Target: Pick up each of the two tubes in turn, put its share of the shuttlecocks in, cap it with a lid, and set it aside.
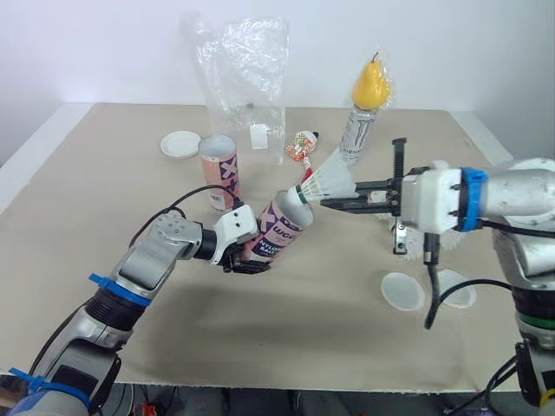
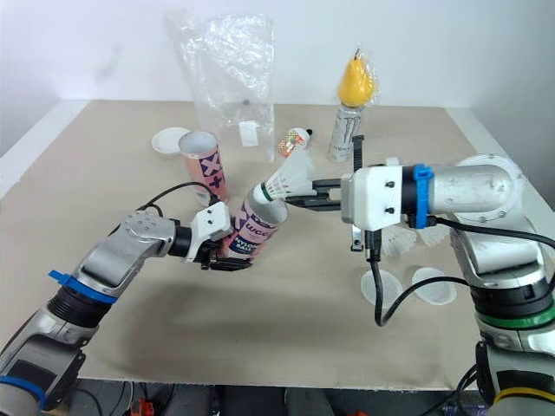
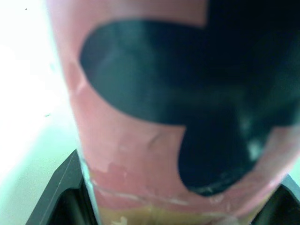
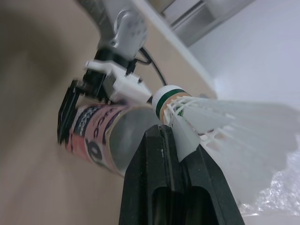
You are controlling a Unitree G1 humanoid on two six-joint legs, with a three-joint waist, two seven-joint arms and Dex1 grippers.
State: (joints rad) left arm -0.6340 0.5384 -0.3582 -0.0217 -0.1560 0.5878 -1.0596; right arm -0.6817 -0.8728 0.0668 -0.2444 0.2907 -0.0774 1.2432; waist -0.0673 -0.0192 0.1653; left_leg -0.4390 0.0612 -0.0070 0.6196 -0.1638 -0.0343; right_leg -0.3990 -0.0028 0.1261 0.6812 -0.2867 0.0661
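Because a shuttlecock only slides in cork-first, the right gripper (image 1: 334, 200) pinches the shuttlecock (image 1: 331, 182) by its feather skirt, jaws closed flat on the feathers, w/ the green-banded cork pointing at the tube mouth. Cork sits right at the rim, poss. just touching it; not inside as far as I can tell.

Left gripper (image 1: 246, 258) is clamped round the lower end of the pink tube (image 1: 283, 227). It holds the tube off the table (image 1: 95, 199) & tilted, open end up and toward the robot's right, i.e. mouth turned to face the cork so both arms meet mid-table. Left wrist view agrees: pink wall w/ black print pressed betw. the black fingers.

Second pink tube (image 1: 218, 170) stands upright farther back, near a white lid (image 1: 180, 144); contents can't be seen. Two more white lids (image 1: 404, 290) lie flat near the table's front on the right, handy for capping. White feathers under the right arm are prob. more shuttlecocks (image 2: 403, 243), count unclear. Behind: crumpled clear plastic bag (image 1: 244, 74) & a drinks can (image 1: 356, 132) w/ a yellow pear (image 1: 369, 84) on top; not part of the job.

Judgement: loading stage of tube no. 1. Next move needs the cork centred on the bore & pushed along the tube axis. Off-axis it'd likely catch the rim or bend feathers, since a grip on feathers is soft.
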